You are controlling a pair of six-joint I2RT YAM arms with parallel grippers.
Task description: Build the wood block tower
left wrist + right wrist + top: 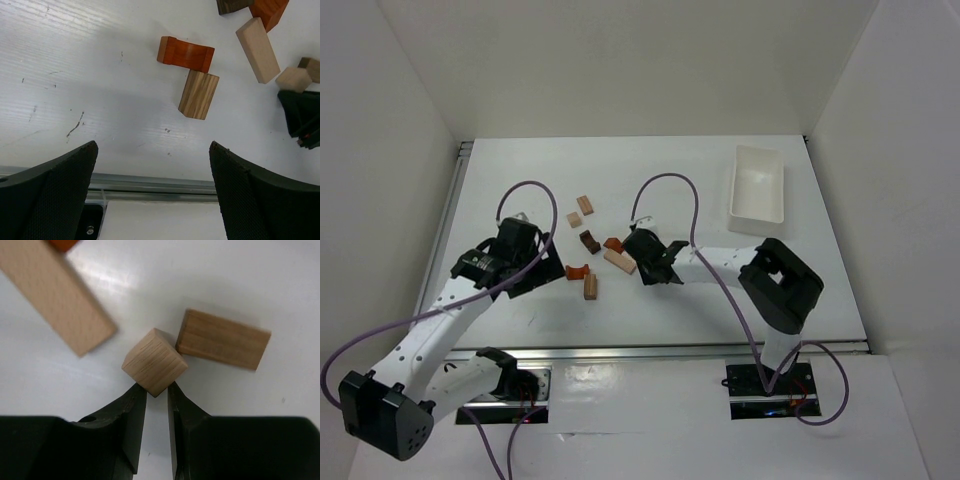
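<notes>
The wooden pieces lie scattered mid-table. In the right wrist view my right gripper (157, 386) has its jaws nearly together, pinching the lower corner of a small tan cube (155, 361) turned diamond-wise. A tan block (223, 339) touches the cube on the right, and a light bar (55, 297) lies to the upper left. My left gripper (152, 145) hangs wide open and empty above the left part of the table. Ahead of it lie a reddish-orange notched piece (185, 53) and a striped tan block (199, 94). From above, the left gripper (542, 264) is left of the pile and the right gripper (642, 256) at its right side.
A white tray (732, 185) stands at the back right. Two tan blocks (584, 204) lie behind the pile, with a dark brown piece (590, 241) and a reddish piece (613, 243) near the right gripper. A metal rail (150, 182) runs along the near table edge.
</notes>
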